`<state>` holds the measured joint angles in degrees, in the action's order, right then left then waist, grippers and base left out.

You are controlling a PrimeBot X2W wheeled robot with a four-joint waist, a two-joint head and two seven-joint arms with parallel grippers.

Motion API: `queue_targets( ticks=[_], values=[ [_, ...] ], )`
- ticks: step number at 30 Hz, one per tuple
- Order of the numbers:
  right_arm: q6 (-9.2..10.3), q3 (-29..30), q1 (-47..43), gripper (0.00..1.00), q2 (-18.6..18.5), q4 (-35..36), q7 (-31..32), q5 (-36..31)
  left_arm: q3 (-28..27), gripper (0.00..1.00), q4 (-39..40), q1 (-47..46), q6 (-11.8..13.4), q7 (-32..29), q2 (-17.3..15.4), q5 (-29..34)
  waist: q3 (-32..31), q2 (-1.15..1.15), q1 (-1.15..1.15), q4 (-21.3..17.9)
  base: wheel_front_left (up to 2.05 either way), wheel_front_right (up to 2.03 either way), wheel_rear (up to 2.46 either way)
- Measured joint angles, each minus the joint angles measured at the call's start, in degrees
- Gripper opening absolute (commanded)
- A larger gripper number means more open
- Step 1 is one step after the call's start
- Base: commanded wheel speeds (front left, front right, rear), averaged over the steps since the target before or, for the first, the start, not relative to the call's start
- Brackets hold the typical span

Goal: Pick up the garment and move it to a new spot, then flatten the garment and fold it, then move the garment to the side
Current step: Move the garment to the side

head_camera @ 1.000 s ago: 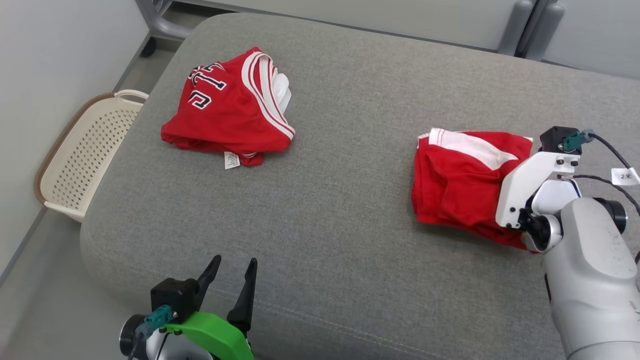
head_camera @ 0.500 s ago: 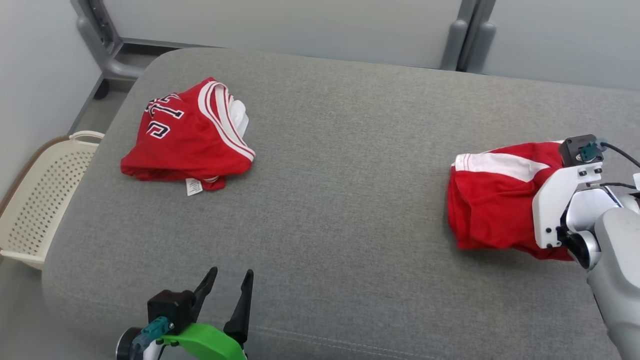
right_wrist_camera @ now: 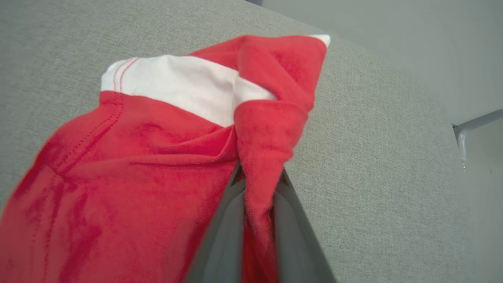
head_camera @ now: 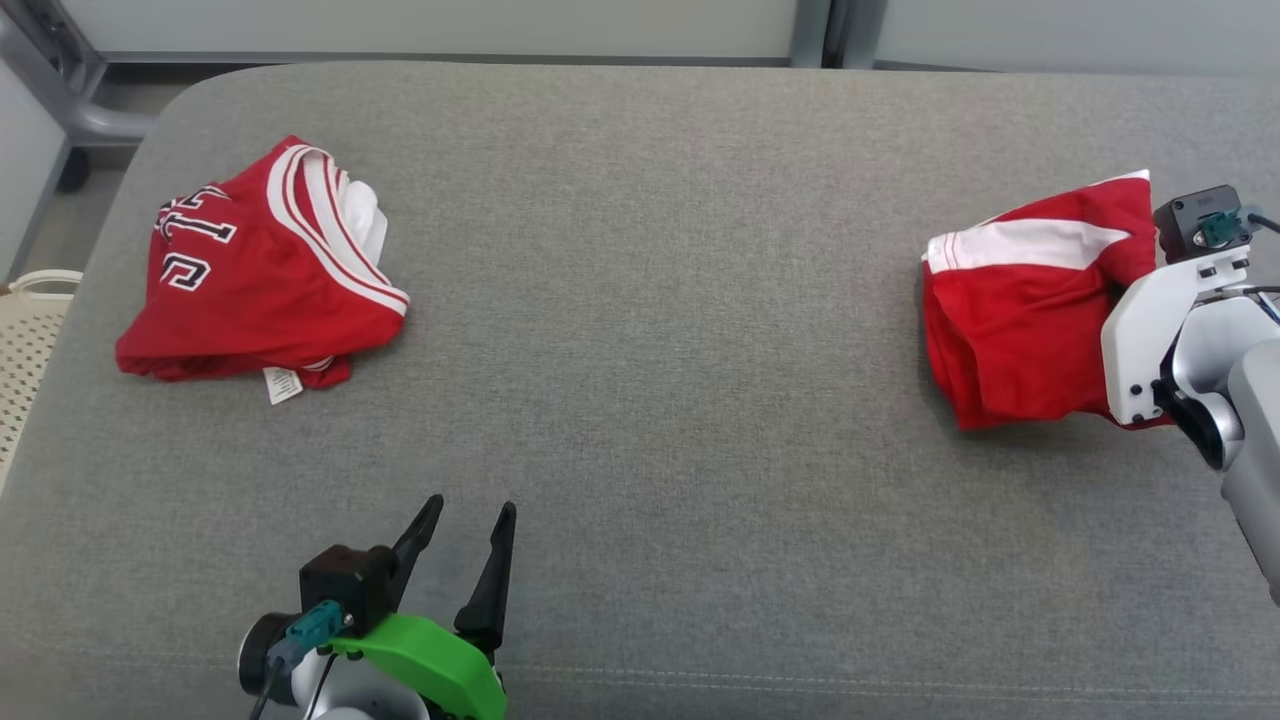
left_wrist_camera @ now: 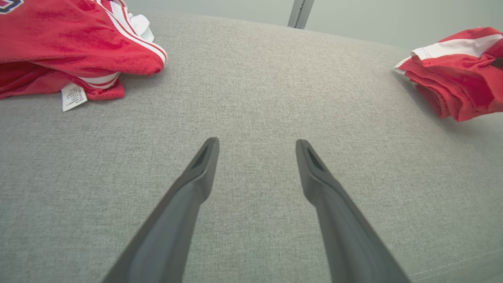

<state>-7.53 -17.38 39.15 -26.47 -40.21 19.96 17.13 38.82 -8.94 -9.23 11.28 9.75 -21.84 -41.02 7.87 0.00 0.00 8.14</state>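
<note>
The garment (head_camera: 1020, 320) is a folded red piece with a white band, at the right end of the grey cushion (head_camera: 640, 300). My right gripper (right_wrist_camera: 259, 175) is shut on a bunched red fold of it (right_wrist_camera: 137, 177), and its lower edge seems to rest on the cushion. The white wrist mount (head_camera: 1150, 330) covers the garment's right side in the head view. My left gripper (head_camera: 470, 510) is open near the front edge, with only bare cushion between its fingers (left_wrist_camera: 257, 142). The left wrist view has the garment (left_wrist_camera: 459, 90) at far right.
A second red jersey (head_camera: 250, 290) with white trim and lettering lies crumpled at the cushion's left end (left_wrist_camera: 59, 43). A cream perforated basket (head_camera: 20, 340) stands on the floor beyond the left edge. Grey frame legs (head_camera: 60, 100) stand behind at left.
The head camera has turned, shifting the whole picture. Against the other jersey, my right gripper has carried the garment farther right and back. The left gripper has stayed open.
</note>
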Motion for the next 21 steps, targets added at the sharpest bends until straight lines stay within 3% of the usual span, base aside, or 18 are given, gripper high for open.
queue_targets(
  ticks=[13, 21],
  values=[
    [-0.01, -7.81, 9.26, 0.00, -5.94, -6.87, -5.78, 0.59, 0.49, 1.00, -1.46, -4.98, -1.64, 0.32, 0.23, 1.55, 7.18, 0.00, 0.00, -5.19, 0.00, 0.00, 0.00],
    [-0.01, -7.13, 12.96, 0.00, -10.74, -12.12, -9.62, -1.07, 1.11, 1.00, -0.63, -6.76, -1.74, -0.94, -1.32, 2.80, 12.01, 0.00, 0.00, -6.08, 0.00, 0.00, 0.00]
  ],
)
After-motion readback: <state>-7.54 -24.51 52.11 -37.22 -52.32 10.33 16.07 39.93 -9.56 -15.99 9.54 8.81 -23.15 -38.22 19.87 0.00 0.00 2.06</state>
